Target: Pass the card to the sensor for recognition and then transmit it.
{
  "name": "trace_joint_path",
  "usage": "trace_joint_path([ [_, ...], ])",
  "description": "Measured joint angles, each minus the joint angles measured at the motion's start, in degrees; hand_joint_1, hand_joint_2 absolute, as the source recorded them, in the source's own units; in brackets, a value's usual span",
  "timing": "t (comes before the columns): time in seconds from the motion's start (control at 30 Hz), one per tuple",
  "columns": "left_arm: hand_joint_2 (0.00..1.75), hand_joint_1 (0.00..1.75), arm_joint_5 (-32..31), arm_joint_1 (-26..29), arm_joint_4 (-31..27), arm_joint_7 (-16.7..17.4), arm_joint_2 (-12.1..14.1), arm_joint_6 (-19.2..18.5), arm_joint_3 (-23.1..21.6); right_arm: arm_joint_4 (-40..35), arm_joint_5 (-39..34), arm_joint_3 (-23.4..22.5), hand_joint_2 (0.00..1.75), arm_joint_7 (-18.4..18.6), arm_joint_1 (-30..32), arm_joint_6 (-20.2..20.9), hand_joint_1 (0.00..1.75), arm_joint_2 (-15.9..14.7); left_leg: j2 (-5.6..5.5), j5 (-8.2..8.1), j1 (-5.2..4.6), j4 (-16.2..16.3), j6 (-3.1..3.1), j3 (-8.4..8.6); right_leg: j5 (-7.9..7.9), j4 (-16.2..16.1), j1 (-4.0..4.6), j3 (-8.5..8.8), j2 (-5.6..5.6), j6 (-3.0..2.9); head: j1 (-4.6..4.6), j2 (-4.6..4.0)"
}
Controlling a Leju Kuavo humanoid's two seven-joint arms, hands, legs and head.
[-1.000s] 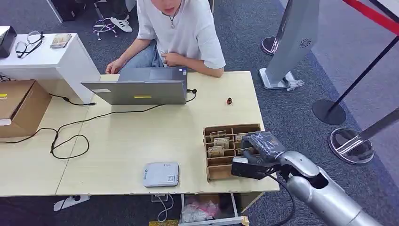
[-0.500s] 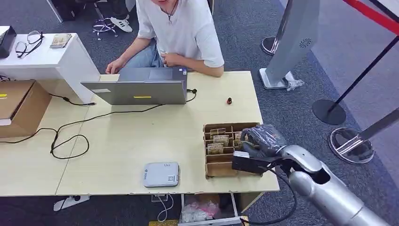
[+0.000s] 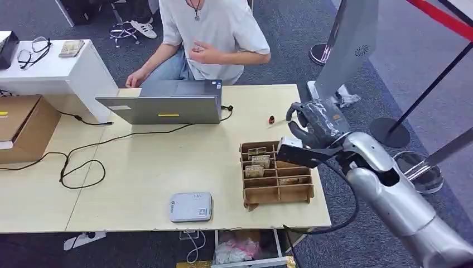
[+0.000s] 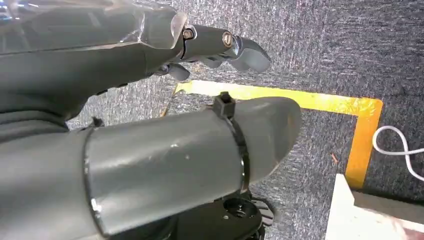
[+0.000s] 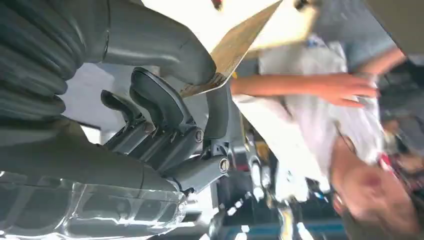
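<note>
- Hanging low over dark carpet, the left hand [image 4: 150, 100] holds nothing; its smooth grey thumb and darker fingers sit apart.
- Nearest on the pale wooden table [image 3: 156, 162] lies the sensor [image 3: 191, 206], a flat, rounded grey pad, probably placed near the edge for easy reach.
- Beside it stands a slotted cardboard rack [image 3: 276, 173] with more cards upright in its compartments.
- Above the rack's far corner, the right hand [image 3: 312, 125] pinches the card [image 5: 235, 47], thin and tan, between thumb and a dark finger, leaving its face free for reading.
- Beyond, a person [image 3: 215, 33] sits behind a grey laptop [image 3: 167, 106].
</note>
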Motion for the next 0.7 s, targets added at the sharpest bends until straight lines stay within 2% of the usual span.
trace_joint_path([
  [0.23,0.0,0.0,-0.6,0.0,0.0,0.0,0.0,0.0,0.0,4.5,0.4,0.3,1.75,-0.5,-5.8,-0.4,1.75,5.8,0.02,0.01,0.01,0.0,-0.01,-0.04,0.01,0.0,0.0,0.0,0.02,-0.01,0.0,0.0],
  [0.33,0.0,0.0,-1.3,-0.2,0.0,0.1,0.0,0.0,0.0,8.3,1.9,1.0,1.75,-1.1,-8.6,-3.4,1.75,9.5,0.04,0.02,0.01,0.0,-0.02,0.02,0.01,0.0,0.01,0.0,0.04,-0.01,-0.02,0.0],
  [0.53,0.0,0.0,-2.5,-0.3,0.0,0.2,-0.1,0.0,0.0,19.6,7.2,3.7,1.75,0.4,-12.9,-11.0,1.75,18.3,0.04,0.03,0.05,0.0,-0.04,0.03,0.01,0.1,0.06,0.0,0.05,-0.02,0.0,0.0],
  [0.7,0.0,0.0,-3.1,-0.3,0.0,0.7,-0.1,0.0,0.0,29.6,8.2,4.8,1.75,1.3,-15.1,-13.4,1.75,24.4,0.03,0.03,0.05,0.0,-0.04,0.03,0.02,0.1,0.06,0.0,0.05,-0.02,-0.02,0.0],
])
